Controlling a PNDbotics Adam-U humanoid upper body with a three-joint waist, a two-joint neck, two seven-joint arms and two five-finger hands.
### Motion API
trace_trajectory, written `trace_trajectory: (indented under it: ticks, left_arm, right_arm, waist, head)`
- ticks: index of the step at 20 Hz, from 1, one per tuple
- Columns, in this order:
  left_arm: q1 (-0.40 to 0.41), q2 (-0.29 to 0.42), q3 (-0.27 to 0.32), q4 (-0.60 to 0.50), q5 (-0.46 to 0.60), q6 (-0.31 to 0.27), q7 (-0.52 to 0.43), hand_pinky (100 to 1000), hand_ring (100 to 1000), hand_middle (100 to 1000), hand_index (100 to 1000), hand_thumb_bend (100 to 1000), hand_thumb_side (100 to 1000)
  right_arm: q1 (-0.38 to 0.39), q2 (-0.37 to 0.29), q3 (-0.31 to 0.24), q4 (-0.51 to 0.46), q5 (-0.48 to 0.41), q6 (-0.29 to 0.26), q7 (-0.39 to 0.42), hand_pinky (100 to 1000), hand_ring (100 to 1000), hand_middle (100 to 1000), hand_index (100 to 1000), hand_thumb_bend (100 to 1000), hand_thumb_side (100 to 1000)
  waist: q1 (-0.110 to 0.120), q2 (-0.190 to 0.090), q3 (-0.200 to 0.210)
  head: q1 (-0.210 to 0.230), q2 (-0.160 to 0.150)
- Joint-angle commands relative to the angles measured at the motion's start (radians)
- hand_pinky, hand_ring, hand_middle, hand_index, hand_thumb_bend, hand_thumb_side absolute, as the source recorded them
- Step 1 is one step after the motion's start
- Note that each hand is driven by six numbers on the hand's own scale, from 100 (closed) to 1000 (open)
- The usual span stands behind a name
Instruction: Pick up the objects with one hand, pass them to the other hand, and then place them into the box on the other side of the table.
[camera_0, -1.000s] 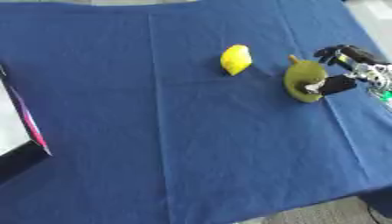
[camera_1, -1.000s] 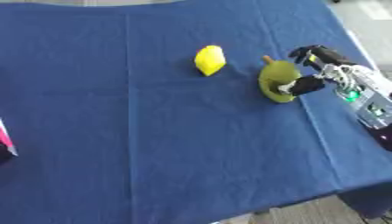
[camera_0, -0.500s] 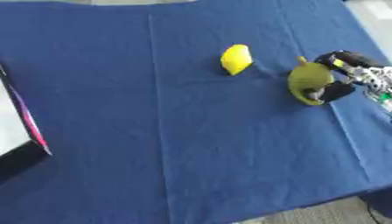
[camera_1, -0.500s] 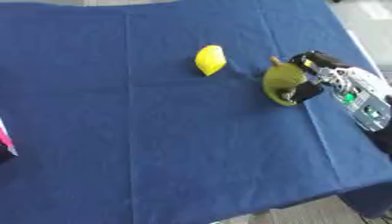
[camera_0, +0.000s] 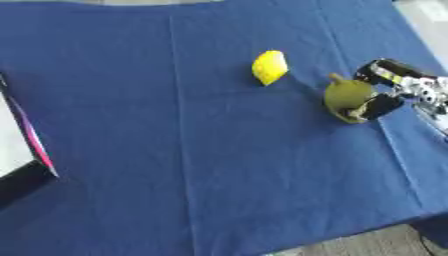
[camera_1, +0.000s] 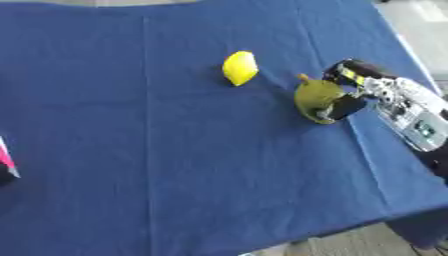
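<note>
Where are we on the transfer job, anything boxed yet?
Nothing boxed that the views show. In hand: the right hand has its fingers curled round the green pear at the table's right side. Left to do: pass it to the left hand, not in view, box it at the left edge, then the lemon.

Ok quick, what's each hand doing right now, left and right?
Left hand: not in view.
Right hand: fingers and thumb curled round the green pear on the blue cloth.

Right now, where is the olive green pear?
The olive green pear sits at the blue cloth's right side, in the right hand, just right of the yellow lemon.
</note>
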Motion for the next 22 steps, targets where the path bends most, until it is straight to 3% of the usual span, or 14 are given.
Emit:
trace_trajectory:
  ticks: [1, 8, 16, 22]
  left_arm:
    - [-0.010, 0.029, 0.005, -0.013, -0.003, -0.001, -0.003, 1000, 770, 632, 682, 100, 629]
    - [-0.006, 0.033, 0.006, -0.012, 0.002, -0.003, -0.003, 1000, 769, 631, 682, 100, 622]
    - [0.002, 0.039, 0.008, -0.010, 0.012, -0.005, 0.001, 1000, 768, 630, 681, 100, 612]
    - [0.001, 0.041, 0.012, -0.011, 0.028, -0.007, 0.006, 1000, 766, 628, 681, 100, 605]
  right_arm:
    - [0.012, -0.022, -0.013, -0.046, -0.040, -0.002, -0.039, 774, 628, 395, 521, 410, 100]
    - [0.039, -0.032, -0.024, -0.160, -0.098, -0.034, -0.127, 757, 598, 373, 509, 381, 100]
    - [0.014, -0.075, -0.022, -0.165, -0.202, -0.217, -0.217, 763, 589, 376, 518, 324, 100]
    - [-0.019, -0.100, 0.000, -0.165, -0.249, -0.285, -0.239, 747, 577, 385, 531, 283, 100]
  waist:
    - [0.010, -0.017, -0.003]
    - [0.012, -0.034, -0.010]
    - [0.018, -0.060, -0.015]
    - [0.022, -0.078, -0.013]
  head:
    - [-0.001, 0.002]
    - [0.003, 0.006]
    - [0.019, 0.007]
    - [0.036, 0.003]
